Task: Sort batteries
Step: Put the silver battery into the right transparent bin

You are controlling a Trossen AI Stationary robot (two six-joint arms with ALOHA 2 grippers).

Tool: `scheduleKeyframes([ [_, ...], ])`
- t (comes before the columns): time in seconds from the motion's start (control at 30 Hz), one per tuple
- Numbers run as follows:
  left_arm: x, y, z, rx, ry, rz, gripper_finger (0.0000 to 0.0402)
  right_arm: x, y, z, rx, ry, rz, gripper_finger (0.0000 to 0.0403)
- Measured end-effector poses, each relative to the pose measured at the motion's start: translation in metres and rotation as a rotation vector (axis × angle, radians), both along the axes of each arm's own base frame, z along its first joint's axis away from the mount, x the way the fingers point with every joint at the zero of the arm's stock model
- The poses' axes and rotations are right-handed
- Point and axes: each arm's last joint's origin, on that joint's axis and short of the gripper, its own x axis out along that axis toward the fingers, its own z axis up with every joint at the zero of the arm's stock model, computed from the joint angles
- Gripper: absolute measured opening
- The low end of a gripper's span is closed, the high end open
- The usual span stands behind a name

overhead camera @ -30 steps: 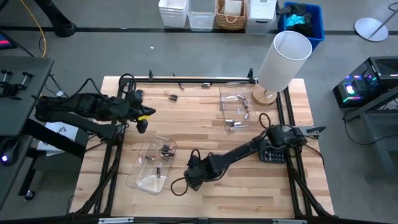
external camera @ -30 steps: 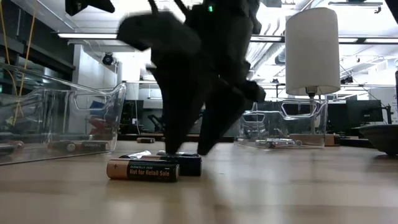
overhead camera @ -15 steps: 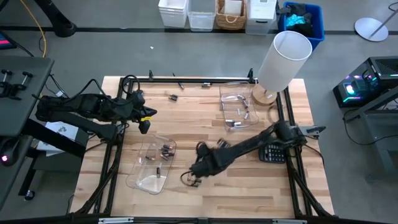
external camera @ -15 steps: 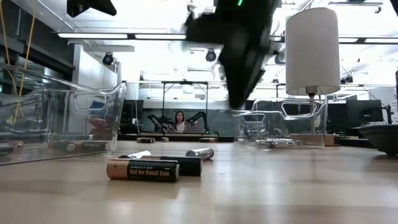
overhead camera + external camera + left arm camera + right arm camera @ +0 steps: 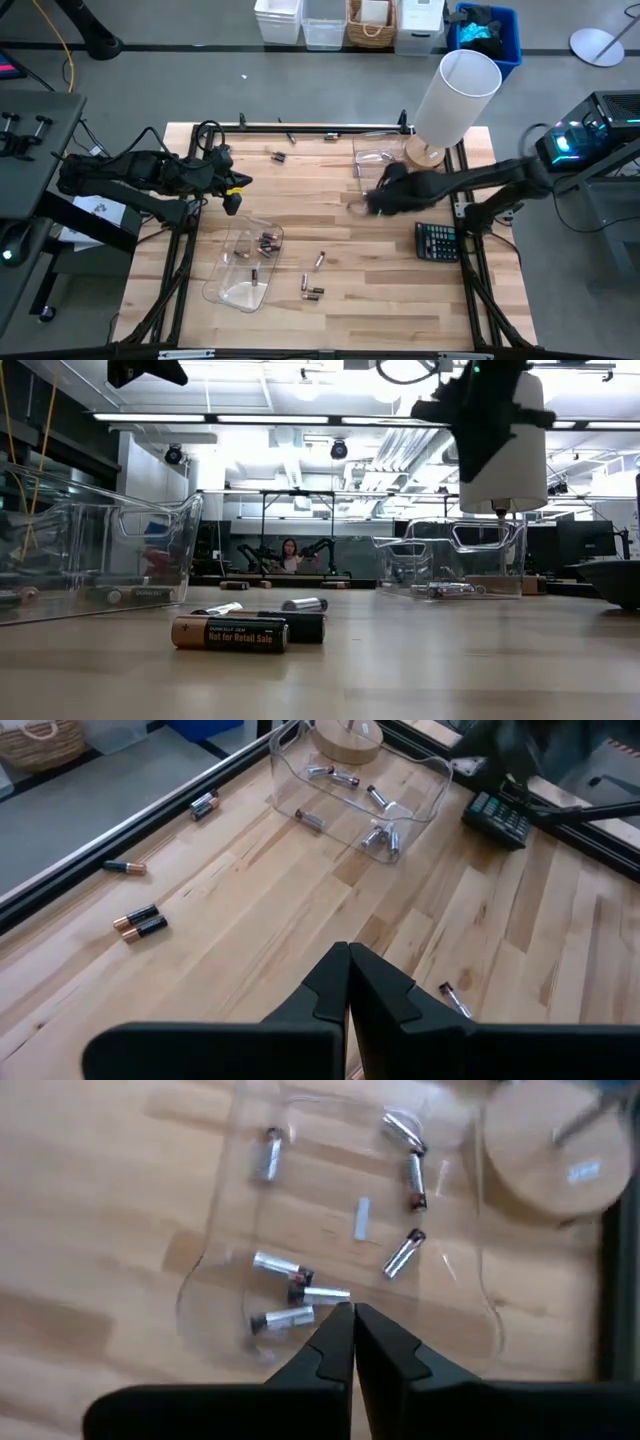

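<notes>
Loose batteries lie on the wooden table: a silvery one (image 5: 320,260), a small cluster (image 5: 312,291) near the front, showing in the low view as a copper-ended battery (image 5: 230,633) beside a black one (image 5: 295,625), and two at the far edge (image 5: 279,155). One clear tray (image 5: 245,262) holds dark batteries; another clear tray (image 5: 240,1200) holds silvery ones (image 5: 285,1266). My right gripper (image 5: 345,1312) hovers shut over that far-right tray (image 5: 385,175); no battery shows between its fingertips. My left gripper (image 5: 232,195) waits shut above the table's left side.
A white lamp (image 5: 455,95) on a round wooden base stands just beyond the far-right tray. A dark calculator (image 5: 437,242) lies at the right edge. A black rail frame borders the table. Bare wood lies between the two trays.
My right gripper has risen from beside the front cluster of batteries and swung quickly toward the table's far right, rolling as it went, then shut. It now hangs over the far-right tray. The copper-ended and black batteries lie where they were.
</notes>
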Motion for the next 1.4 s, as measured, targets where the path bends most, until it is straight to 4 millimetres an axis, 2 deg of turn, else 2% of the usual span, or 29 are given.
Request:
scheduleKeyframes([
  [0.1, 0.000, 0.000, 0.000, 0.000, 0.000, -0.001, 0.0000, -0.004, -0.016, -0.006, 0.066, -0.168, -0.030, 0.0020],
  [0.2, 0.000, 0.000, 0.000, 0.000, 0.000, -0.001, 0.0000, 0.004, -0.016, -0.008, 0.079, -0.280, 0.021, 0.0045],
  [0.33, 0.000, 0.000, 0.000, -0.001, 0.000, -0.001, 0.0000, 0.008, -0.019, -0.018, 0.060, -0.236, 0.004, 0.0102],
  [0.4, 0.000, 0.000, 0.000, -0.002, 0.000, -0.002, 0.0000, 0.015, -0.019, -0.018, 0.091, -0.299, -0.003, 0.0134],
  [0.47, 0.000, 0.000, 0.000, -0.002, 0.001, -0.002, 0.0000, 0.033, -0.007, -0.009, 0.108, -0.457, 0.113, 0.0163],
  [0.53, 0.000, 0.000, 0.000, -0.002, 0.001, -0.002, 0.0000, 0.054, 0.012, -0.003, 0.142, -0.597, 0.316, 0.0183],
  [0.6, 0.000, 0.000, 0.000, -0.002, 0.001, -0.002, 0.0000, 0.070, 0.034, -0.008, 0.184, -0.631, 0.547, 0.0192],
  [0.7, 0.000, 0.000, 0.000, -0.002, 0.001, -0.002, 0.0000, 0.087, 0.059, -0.028, 0.207, -0.507, 0.862, 0.0194],
  [0.83, 0.000, 0.000, 0.000, -0.003, 0.001, -0.003, 0.0000, 0.111, 0.076, -0.053, 0.134, -0.273, 1.144, 0.0195],
  [1.07, 0.000, 0.000, 0.000, -0.005, 0.000, -0.003, 0.0000, 0.163, 0.089, -0.084, 0.042, 0.010, 1.551, 0.0195],
  [1.23, 0.000, 0.000, 0.000, -0.005, 0.001, -0.004, 0.0000, 0.182, 0.091, -0.094, 0.019, 0.209, 1.768, 0.0194],
  [1.4, 0.000, 0.000, 0.000, -0.009, -0.001, -0.001, 0.0000, 0.195, 0.084, -0.107, -0.010, 0.294, 1.898, 0.0194],
])
